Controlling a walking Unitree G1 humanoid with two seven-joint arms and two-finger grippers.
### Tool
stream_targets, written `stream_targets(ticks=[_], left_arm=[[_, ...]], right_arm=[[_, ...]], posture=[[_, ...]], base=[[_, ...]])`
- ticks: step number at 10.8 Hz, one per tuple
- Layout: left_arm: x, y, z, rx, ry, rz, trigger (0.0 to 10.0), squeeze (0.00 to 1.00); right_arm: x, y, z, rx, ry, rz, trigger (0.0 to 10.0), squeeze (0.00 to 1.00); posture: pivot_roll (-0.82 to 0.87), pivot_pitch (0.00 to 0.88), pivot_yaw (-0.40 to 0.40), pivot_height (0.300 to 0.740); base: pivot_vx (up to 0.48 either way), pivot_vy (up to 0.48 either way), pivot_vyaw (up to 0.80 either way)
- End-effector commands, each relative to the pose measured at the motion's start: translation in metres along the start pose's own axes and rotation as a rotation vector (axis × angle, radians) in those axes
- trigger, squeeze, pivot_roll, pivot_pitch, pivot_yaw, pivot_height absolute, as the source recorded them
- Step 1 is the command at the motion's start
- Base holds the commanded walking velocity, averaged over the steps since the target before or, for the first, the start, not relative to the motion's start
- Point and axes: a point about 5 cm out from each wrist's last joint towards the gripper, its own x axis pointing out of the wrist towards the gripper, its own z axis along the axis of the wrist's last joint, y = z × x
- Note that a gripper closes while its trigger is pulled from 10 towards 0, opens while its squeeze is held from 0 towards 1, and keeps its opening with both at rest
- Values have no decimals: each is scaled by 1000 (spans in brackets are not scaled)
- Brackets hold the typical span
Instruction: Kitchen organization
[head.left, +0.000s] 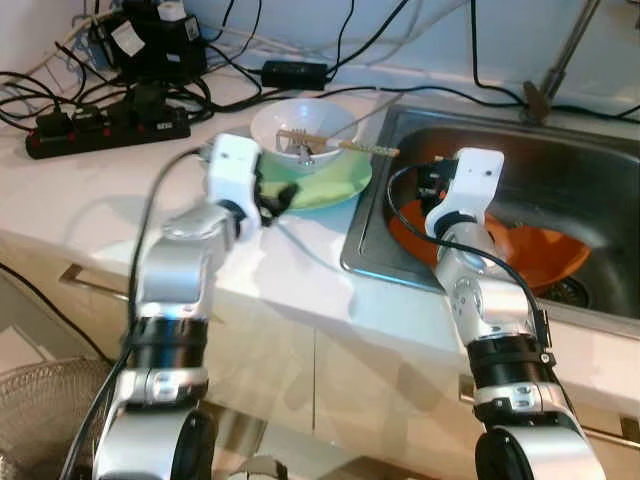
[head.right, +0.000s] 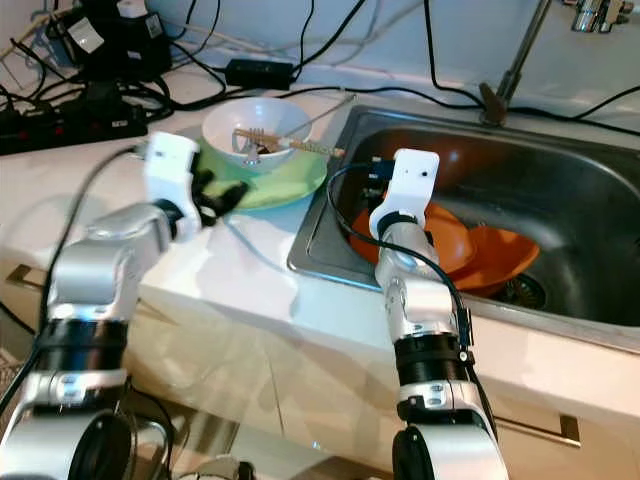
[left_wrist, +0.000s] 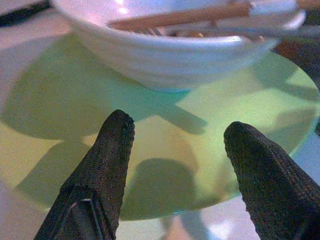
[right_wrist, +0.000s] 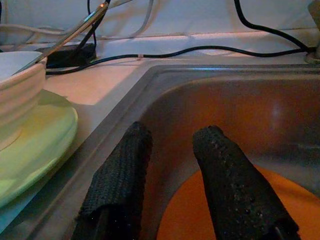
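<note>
Left claw (left_wrist: 175, 150) gapes wide over green plate (left_wrist: 60, 110); white bowl (left_wrist: 175, 55) just beyond.

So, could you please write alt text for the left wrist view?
The left gripper hovers with open jaws over the near part of a light green plate. A white bowl stands on the plate, with a wooden utensil lying across its rim.
</note>
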Motion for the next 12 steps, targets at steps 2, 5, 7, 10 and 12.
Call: stream_targets(ticks=[2, 5, 7, 10, 12], left_arm=[[13, -2, 5, 24, 32, -56, 10000, 0], [29, 2, 9, 38, 93, -62, 10000, 0], [23, 7, 8, 26, 159, -79, 10000, 0], [-8, 20, -3, 10, 232, -65, 10000, 0], [-27, 20, -3, -2, 242, -61, 10000, 0]], right_arm=[[-2, -1, 0, 8, -3, -8, 10000, 0], [-4, -4, 0, 11, -5, -25, 10000, 0], [-5, -6, -1, 12, -3, -34, 10000, 0], [-3, -3, -2, 22, -2, -32, 10000, 0], [-2, 0, -3, 29, 3, -26, 10000, 0]], posture=[[186, 61, 41, 725], [186, 76, 53, 725], [206, 82, 62, 725], [243, 85, 69, 725], [268, 92, 68, 725]], base=[[0, 0, 0], [0, 0, 0], [0, 0, 0], [0, 0, 0], [0, 0, 0]])
